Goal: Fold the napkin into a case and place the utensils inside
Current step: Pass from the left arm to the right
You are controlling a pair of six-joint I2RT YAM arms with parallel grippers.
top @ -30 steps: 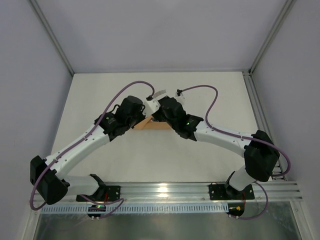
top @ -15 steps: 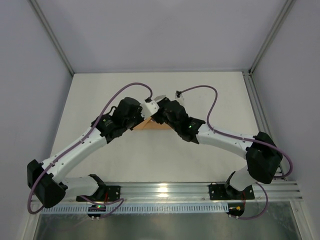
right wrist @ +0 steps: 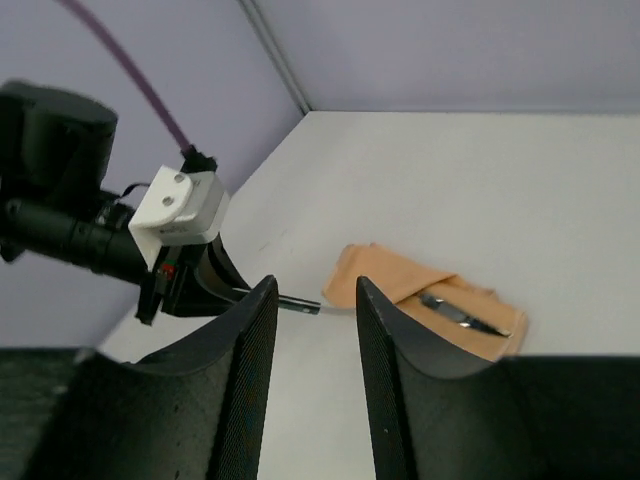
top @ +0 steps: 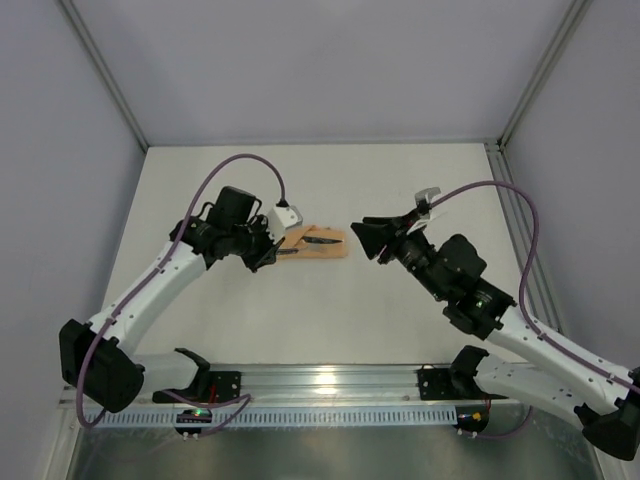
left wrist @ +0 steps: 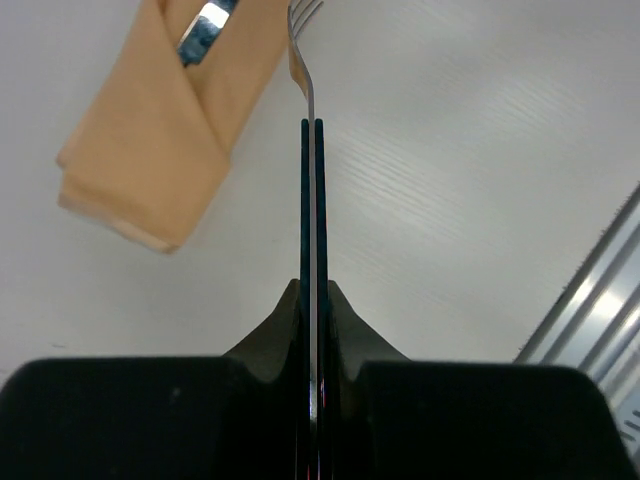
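Peach-orange case (top: 322, 241) lies flat on the white table (top: 300, 320), with the knife (right wrist: 462, 313) tucked inside and its silver end showing. Left gripper (left wrist: 311, 124) pinches the fork (left wrist: 309, 90) edge-on, tines beside the case's open end. Right gripper (right wrist: 315, 290) stands part-spread, holding nothing, near the case's other side.

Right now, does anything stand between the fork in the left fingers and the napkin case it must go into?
Nothing visible does. The fork, clamped in the left fingers, has its tines beside the case edge. The knife lies in the pocket, and the right fingers stand open, apart.
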